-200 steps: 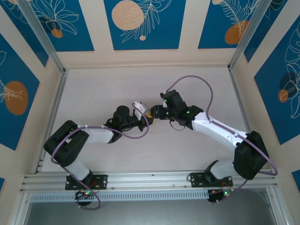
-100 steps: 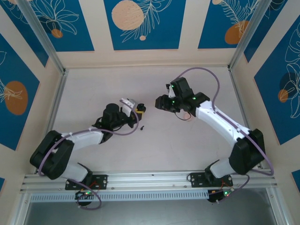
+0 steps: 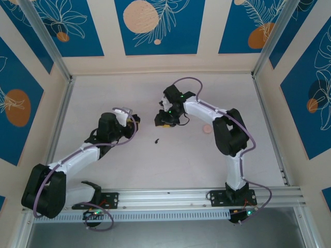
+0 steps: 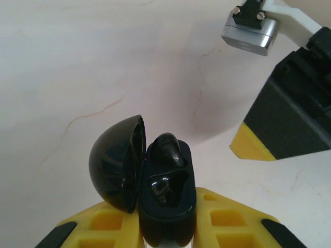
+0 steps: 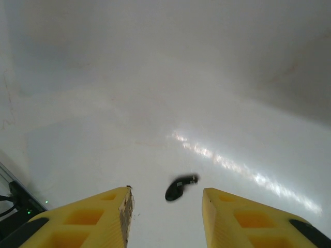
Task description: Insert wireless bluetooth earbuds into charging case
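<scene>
The black charging case [image 4: 166, 196] stands open between my left gripper's [image 4: 168, 219] yellow fingers [image 4: 227, 219], lid [image 4: 115, 163] swung out to the left. One black earbud [image 4: 169, 150] sits in its upper socket; the lower socket looks glossy and bare. A second black earbud [image 5: 180, 188] lies loose on the table, between the fingers of my open right gripper [image 5: 165, 195] and not touching them. From above, this bud [image 3: 156, 139] lies just in front of the right gripper [image 3: 161, 120], and the left gripper [image 3: 128, 115] is off to its left.
A small pale pink round thing [image 3: 207, 128] lies on the table to the right of the right gripper. The right gripper's yellow fingertip [image 4: 253, 147] and black body loom at the right of the left wrist view. Aluminium rails [image 3: 59, 119] fence the white table.
The two grippers, close together a second ago, have parted. My left arm pulled back to the left with the case. My right arm swung left over the loose bud, its jaws narrowing.
</scene>
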Controlling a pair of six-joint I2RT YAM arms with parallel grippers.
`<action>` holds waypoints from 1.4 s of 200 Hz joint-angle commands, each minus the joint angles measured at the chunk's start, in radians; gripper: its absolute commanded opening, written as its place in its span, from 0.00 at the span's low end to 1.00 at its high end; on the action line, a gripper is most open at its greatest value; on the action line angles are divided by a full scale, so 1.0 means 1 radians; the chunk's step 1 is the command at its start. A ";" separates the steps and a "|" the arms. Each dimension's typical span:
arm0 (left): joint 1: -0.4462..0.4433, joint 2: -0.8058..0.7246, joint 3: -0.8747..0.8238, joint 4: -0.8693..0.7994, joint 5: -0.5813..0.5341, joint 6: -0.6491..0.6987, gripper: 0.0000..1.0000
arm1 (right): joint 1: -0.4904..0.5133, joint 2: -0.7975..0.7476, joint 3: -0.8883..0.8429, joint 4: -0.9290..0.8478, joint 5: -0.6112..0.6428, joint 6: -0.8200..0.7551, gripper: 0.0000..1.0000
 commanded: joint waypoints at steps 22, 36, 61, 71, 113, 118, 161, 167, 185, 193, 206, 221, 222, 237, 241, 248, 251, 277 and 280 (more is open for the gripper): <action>0.053 -0.043 -0.013 -0.083 0.004 -0.024 0.22 | 0.011 0.130 0.117 -0.058 -0.094 -0.108 0.40; 0.059 -0.041 -0.013 -0.085 0.011 -0.023 0.22 | 0.014 0.161 0.141 -0.063 -0.115 -0.115 0.40; 0.067 -0.038 -0.014 -0.083 0.011 -0.020 0.22 | 0.029 0.196 0.153 -0.063 -0.152 -0.129 0.40; 0.071 -0.037 -0.015 -0.083 0.011 -0.021 0.22 | 0.038 0.206 0.150 -0.065 -0.160 -0.136 0.39; 0.075 -0.031 -0.015 -0.084 0.017 -0.018 0.22 | 0.059 0.218 0.132 -0.109 -0.138 -0.162 0.37; 0.075 -0.030 -0.015 -0.083 0.016 -0.018 0.22 | 0.060 0.215 0.124 -0.113 -0.133 -0.163 0.37; 0.075 -0.027 -0.018 -0.077 0.020 -0.019 0.22 | 0.066 0.168 0.051 -0.146 -0.069 -0.176 0.37; 0.076 -0.026 -0.018 -0.077 0.021 -0.017 0.22 | 0.067 0.161 0.041 -0.149 -0.062 -0.175 0.37; 0.075 -0.025 -0.018 -0.074 0.023 -0.018 0.22 | 0.068 0.143 0.022 -0.157 -0.042 -0.174 0.37; 0.075 -0.024 -0.018 -0.073 0.024 -0.019 0.22 | 0.070 0.137 0.017 -0.161 -0.038 -0.171 0.37; 0.075 -0.025 -0.018 -0.074 0.026 -0.019 0.22 | 0.075 0.125 0.008 -0.167 -0.029 -0.169 0.37; 0.075 -0.027 -0.018 -0.076 0.026 -0.018 0.22 | 0.084 0.112 -0.005 -0.170 -0.032 -0.165 0.37; 0.075 -0.027 -0.018 -0.076 0.026 -0.018 0.22 | 0.085 0.111 -0.006 -0.170 -0.031 -0.165 0.37; 0.075 -0.031 -0.021 -0.076 0.026 -0.019 0.22 | 0.095 0.100 -0.015 -0.175 -0.031 -0.158 0.37; 0.075 -0.031 -0.021 -0.075 0.026 -0.019 0.22 | 0.097 0.098 -0.018 -0.178 -0.031 -0.154 0.37; 0.075 -0.033 -0.022 -0.075 0.026 -0.019 0.22 | 0.102 0.094 -0.022 -0.181 -0.032 -0.149 0.36; 0.075 -0.033 -0.022 -0.077 0.026 -0.019 0.22 | 0.104 0.091 -0.024 -0.181 -0.032 -0.147 0.36; 0.075 -0.033 -0.026 -0.072 0.031 -0.023 0.22 | 0.122 0.078 -0.039 -0.172 -0.051 -0.128 0.36; 0.075 -0.033 -0.028 -0.072 0.031 -0.022 0.22 | 0.124 0.078 -0.038 -0.173 -0.052 -0.127 0.36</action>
